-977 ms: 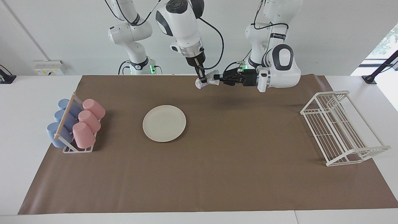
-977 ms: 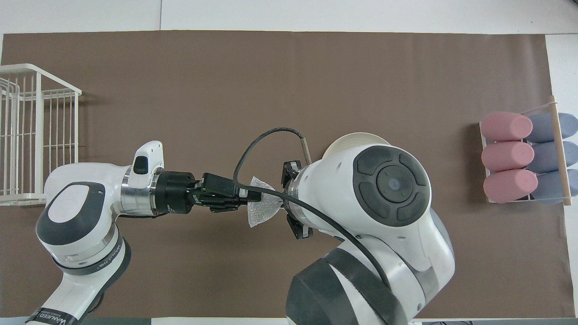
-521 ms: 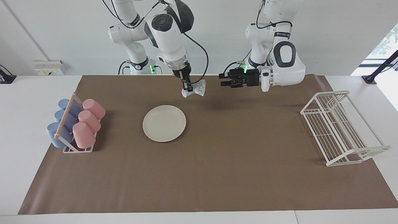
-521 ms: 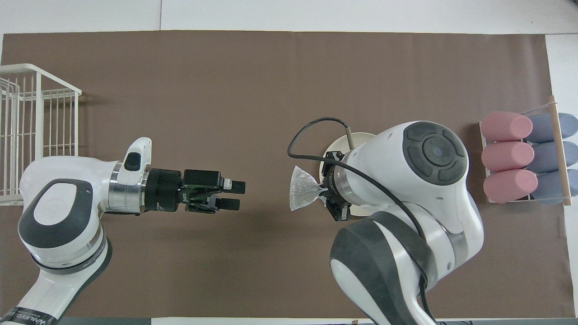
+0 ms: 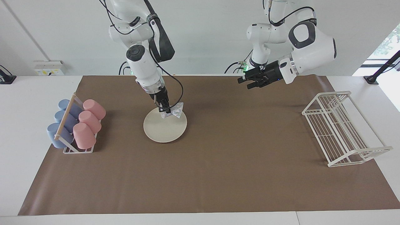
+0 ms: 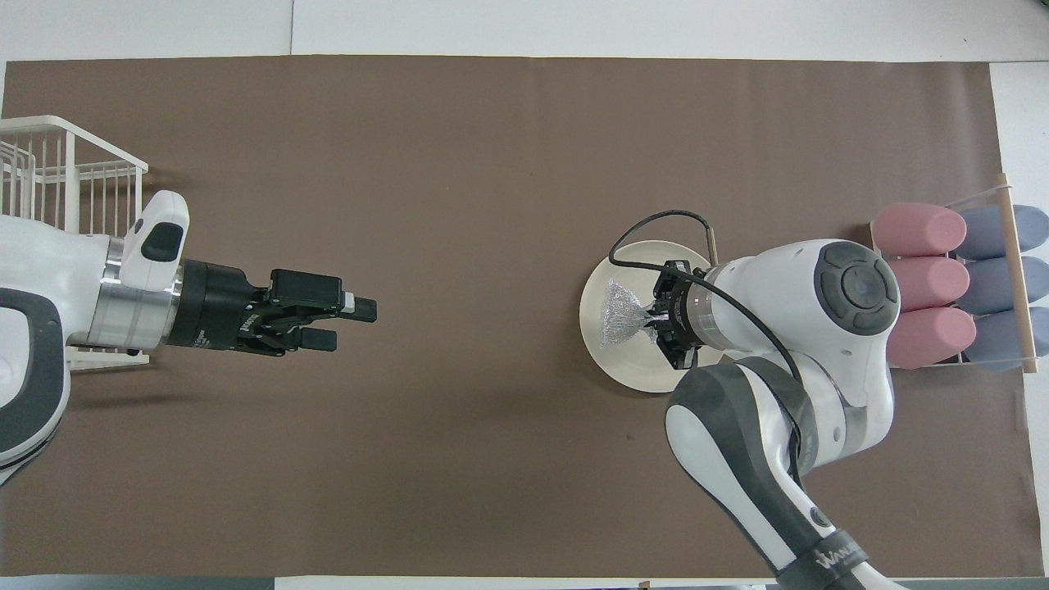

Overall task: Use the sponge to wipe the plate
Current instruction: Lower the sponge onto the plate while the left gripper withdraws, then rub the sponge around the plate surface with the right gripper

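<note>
The right claw is pinching the sponge (soft, light, crumpling) over the plate; the left claw is hanging wide, empty.

At frame centre-left, the right end effector pinches the sponge over the plate; the left end effector hangs open, upper right.

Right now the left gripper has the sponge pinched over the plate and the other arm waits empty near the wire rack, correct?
Not quite: the right gripper pinches the sponge over the plate, as the facing view shows. The left gripper is the empty one, fingers open, waiting above the mat toward the wire rack.
</note>
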`<act>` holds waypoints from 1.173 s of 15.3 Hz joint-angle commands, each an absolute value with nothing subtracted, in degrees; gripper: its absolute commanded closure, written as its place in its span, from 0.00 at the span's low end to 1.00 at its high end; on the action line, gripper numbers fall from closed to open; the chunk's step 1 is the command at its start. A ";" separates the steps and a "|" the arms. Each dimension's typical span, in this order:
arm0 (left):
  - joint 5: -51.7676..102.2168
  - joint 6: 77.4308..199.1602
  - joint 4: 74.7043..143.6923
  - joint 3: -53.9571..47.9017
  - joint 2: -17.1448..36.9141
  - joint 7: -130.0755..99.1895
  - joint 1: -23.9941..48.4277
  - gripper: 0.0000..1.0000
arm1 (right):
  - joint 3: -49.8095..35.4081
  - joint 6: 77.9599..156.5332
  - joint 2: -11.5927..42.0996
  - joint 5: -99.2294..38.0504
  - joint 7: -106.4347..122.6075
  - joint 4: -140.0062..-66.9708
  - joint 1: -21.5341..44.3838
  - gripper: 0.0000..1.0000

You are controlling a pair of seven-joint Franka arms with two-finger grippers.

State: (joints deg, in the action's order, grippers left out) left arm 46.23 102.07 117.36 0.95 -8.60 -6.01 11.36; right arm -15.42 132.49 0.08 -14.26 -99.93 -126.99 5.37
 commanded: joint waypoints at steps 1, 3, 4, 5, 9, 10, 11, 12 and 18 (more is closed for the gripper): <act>34.23 96.88 111.20 0.53 -8.53 -9.67 9.67 0.00 | -16.00 142.60 0.26 -14.06 -98.70 -132.86 4.83 1.00; 26.15 93.27 107.77 0.53 -8.61 -9.67 9.23 0.00 | -16.00 148.16 -0.26 -14.06 -97.74 -136.65 4.83 1.00; 21.93 91.25 106.19 0.53 -8.61 -9.67 9.23 0.00 | -16.00 148.79 -0.26 -14.15 -97.13 -137.37 4.66 1.00; 17.53 88.97 104.26 0.53 -8.61 -9.67 9.23 0.00 | -16.00 148.80 -0.26 -14.06 -96.42 -137.46 3.88 1.00; 5.74 83.68 99.68 0.44 -8.70 -9.14 9.32 0.00 | -16.00 148.89 -0.44 -14.15 -92.99 -138.25 1.23 1.00; 3.36 83.32 98.88 0.27 -8.70 -9.14 9.32 0.00 | -16.00 149.06 0.26 -14.15 -92.90 -138.25 1.23 1.00; 1.16 82.80 97.83 0.18 -8.70 -9.05 9.40 0.00 | -16.00 149.76 0.87 -14.15 -92.73 -138.25 1.14 1.00; -0.34 82.71 97.56 0.18 -8.70 -8.97 9.49 0.00 | -16.08 149.33 0.97 -14.15 -92.72 -137.99 1.14 1.00; -0.35 83.58 97.82 0.62 -8.96 -9.58 9.14 0.00 | -16.35 152.14 1.40 -14.33 -93.08 -138.25 1.93 1.00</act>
